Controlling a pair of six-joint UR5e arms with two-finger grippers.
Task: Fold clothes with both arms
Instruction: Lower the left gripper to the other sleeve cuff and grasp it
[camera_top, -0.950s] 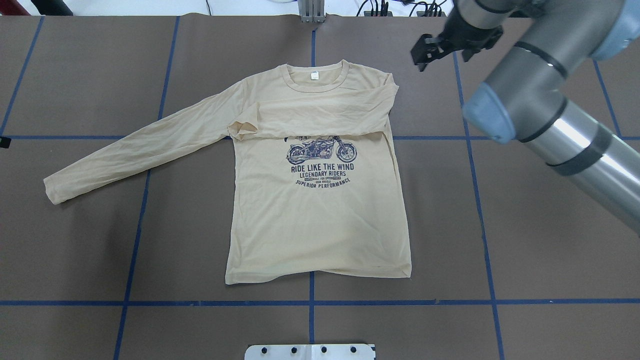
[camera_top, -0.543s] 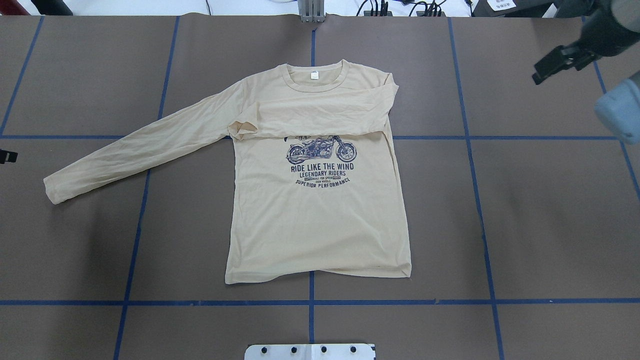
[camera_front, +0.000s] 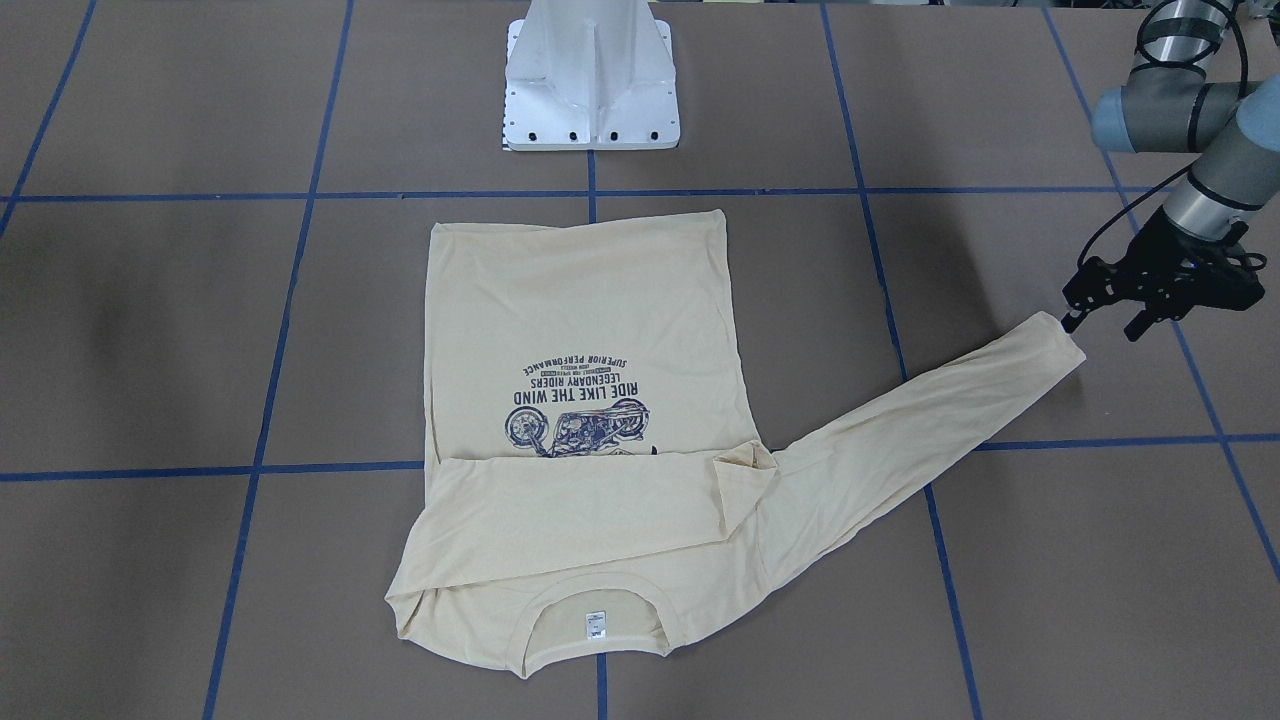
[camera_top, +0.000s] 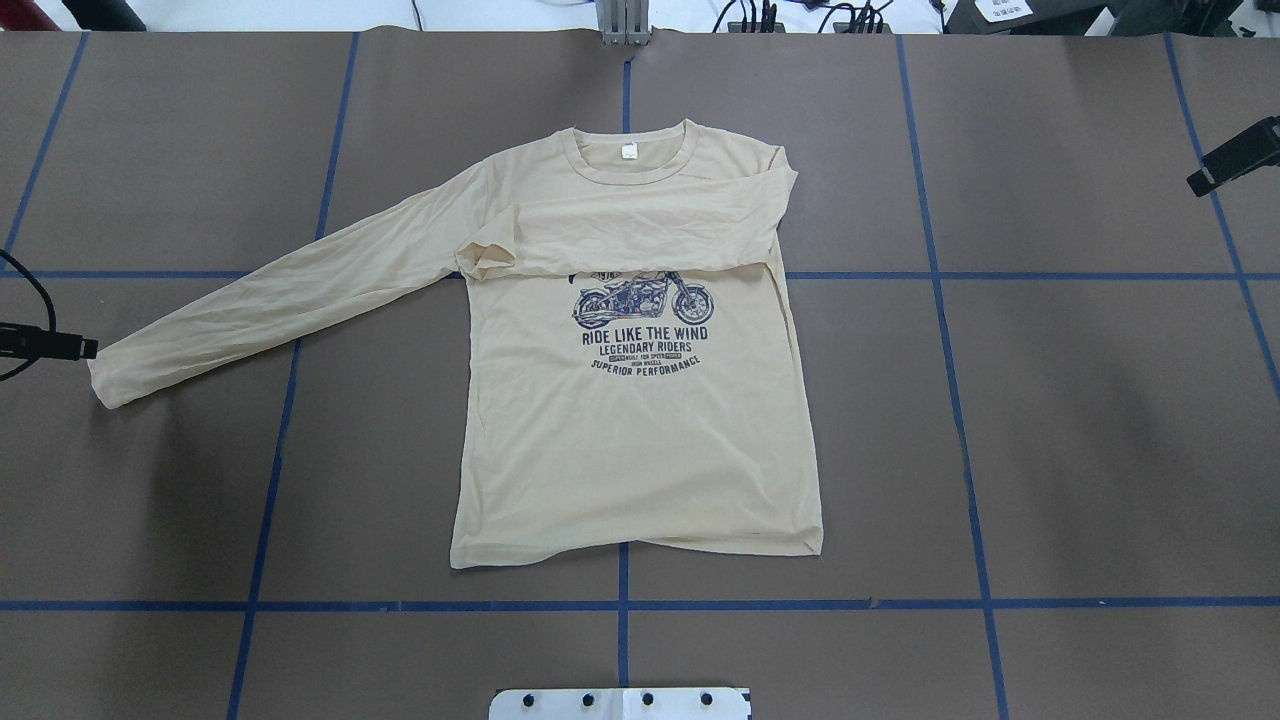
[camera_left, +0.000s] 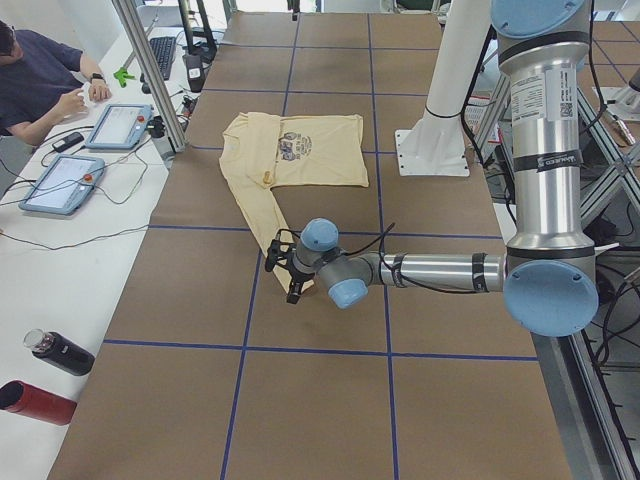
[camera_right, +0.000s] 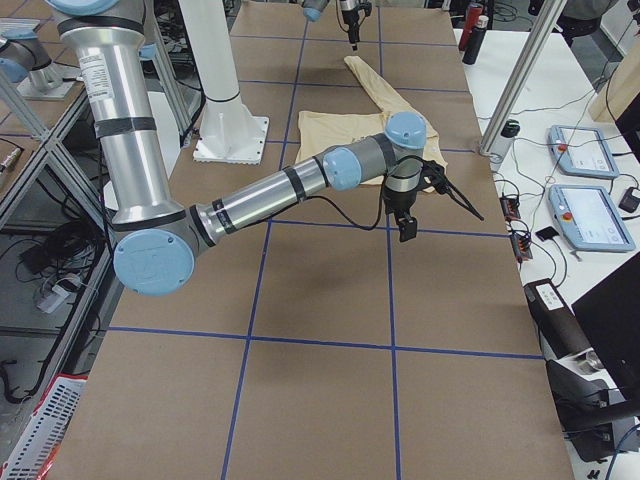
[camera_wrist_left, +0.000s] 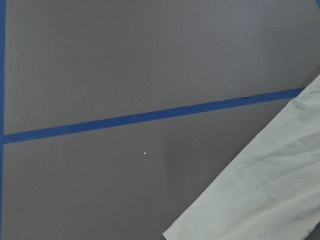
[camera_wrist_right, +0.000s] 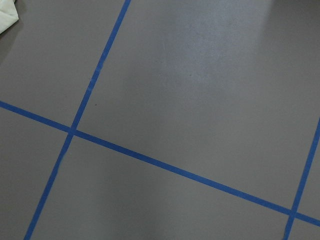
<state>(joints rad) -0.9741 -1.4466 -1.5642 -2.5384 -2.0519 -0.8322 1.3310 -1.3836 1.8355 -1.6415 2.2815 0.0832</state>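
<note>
The broad brown paper-covered desk (camera_top: 1050, 400) with its blue tape grid carries the pale cream-yellow long-sleeved T-shirt (camera_top: 640, 430) flat and print-up near the middle, collar towards the far edge. One sleeve is already laid across the chest (camera_top: 640, 225); the other long sleeve (camera_top: 290, 290) stretches out diagonally towards the robot's left. The silver-grey left arm (camera_left: 430, 270) reaches low over the desk, and its black open-frame left gripper (camera_front: 1100, 320) hangs with jaws apart just beside the sleeve's cuff (camera_top: 105, 380), holding nothing. The silver-grey right arm (camera_right: 270, 195) is well away on the other side; its right gripper (camera_top: 1232, 160) shows only as a dark sliver at the edge of the overhead view, but it is open. The likely trouble lies at the cuff: the fabric is thin and lies flat on the paper, so a finger coming down slightly off the edge may pinch only one layer, or the paper itself, or nothing. A shallow hold could slip partway through the fold and drop the sleeve crooked. Pulling too hard or too low would probably drag the whole shirt sideways and disturb the sleeve already folded.
</note>
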